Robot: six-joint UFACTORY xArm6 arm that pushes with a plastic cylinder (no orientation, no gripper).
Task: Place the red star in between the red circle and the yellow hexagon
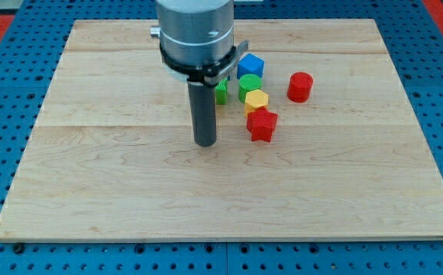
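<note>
And here we are over the wooden board (114, 198), the near half of it bare, so our attention goes straight to the middle. My tip (205, 143) sits on the wood to the view's left of the red star (262, 124), apart from it with a clear gap between. There is no pincer on this arm, just the plain rod, so nothing to open or close.

The red star lies just below the yellow hexagon (257, 100), the two touching or very nearly so. Behind the hexagon comes the green cylinder (250, 85), and to its left a green block (221, 92), half hidden by our rod, shape unclear. Off to the right, apart from the cluster, stands the red circle (300, 86). Farthest back is the blue block (250, 66).

We judge the star must go up and right into the gap between hexagon and circle. Here's the danger: that gap is tight. Push from the left and we slide the star past, below the gap. Push upward off-centre and the star shoves the hexagon into the green cylinder, or spins off our rod and knocks the circle away.
</note>
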